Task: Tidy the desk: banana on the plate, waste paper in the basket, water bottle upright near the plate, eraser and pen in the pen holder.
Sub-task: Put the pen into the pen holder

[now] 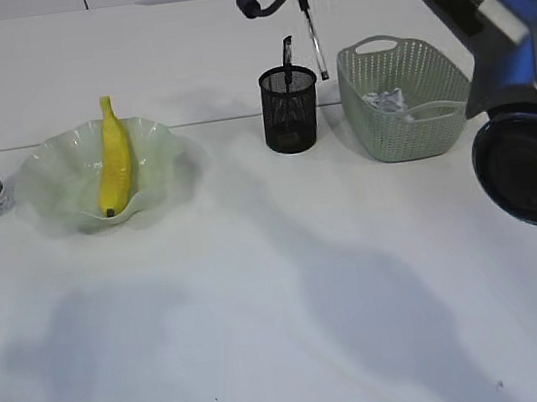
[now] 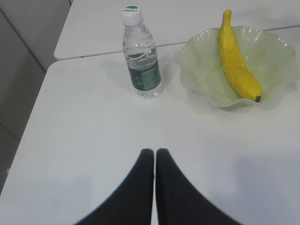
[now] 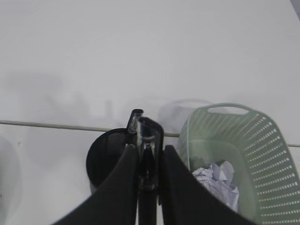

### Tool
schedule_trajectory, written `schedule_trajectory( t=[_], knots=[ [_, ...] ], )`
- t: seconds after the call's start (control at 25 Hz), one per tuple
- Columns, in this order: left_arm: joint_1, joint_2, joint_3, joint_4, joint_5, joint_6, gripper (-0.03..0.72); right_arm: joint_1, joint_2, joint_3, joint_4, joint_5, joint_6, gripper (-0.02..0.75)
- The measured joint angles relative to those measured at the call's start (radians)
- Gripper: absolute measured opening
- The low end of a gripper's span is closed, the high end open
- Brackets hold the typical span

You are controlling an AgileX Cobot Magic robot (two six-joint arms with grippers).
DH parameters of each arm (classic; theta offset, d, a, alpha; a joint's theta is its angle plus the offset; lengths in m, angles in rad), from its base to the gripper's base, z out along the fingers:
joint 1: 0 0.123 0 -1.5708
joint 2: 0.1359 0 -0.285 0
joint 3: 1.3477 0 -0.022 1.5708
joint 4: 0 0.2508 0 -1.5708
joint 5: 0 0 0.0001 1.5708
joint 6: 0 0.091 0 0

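The right pincer [image 3: 149, 161] pinches the pen [image 3: 146, 154] above the pen holder [image 3: 110, 157], positioned to drop it in. The left pincer [image 2: 155, 157], pressed together and empty, idles near the upright water bottle [image 2: 141, 56].

Exterior view slants down across the desk [image 1: 266, 339]; both wrist views look down closely, sharing its objects.
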State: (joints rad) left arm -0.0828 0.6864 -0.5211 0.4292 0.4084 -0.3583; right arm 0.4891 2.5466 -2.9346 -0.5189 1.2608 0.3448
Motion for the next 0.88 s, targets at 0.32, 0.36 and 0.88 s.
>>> schedule_trajectory(
  t=[0.32,0.36,0.88],
  knots=[
    [0.000,0.000,0.000,0.000,0.000,0.000,-0.024,-0.063,0.000,0.000,0.033,-0.179,0.000,0.076],
    [0.000,0.000,0.000,0.000,0.000,0.000,-0.024,-0.070,0.000,0.000,0.033,-0.206,0.000,0.076],
    [0.000,0.000,0.000,0.000,0.000,0.000,-0.024,-0.131,0.100,-0.002,0.078,-0.447,0.046,0.076]
  ],
)
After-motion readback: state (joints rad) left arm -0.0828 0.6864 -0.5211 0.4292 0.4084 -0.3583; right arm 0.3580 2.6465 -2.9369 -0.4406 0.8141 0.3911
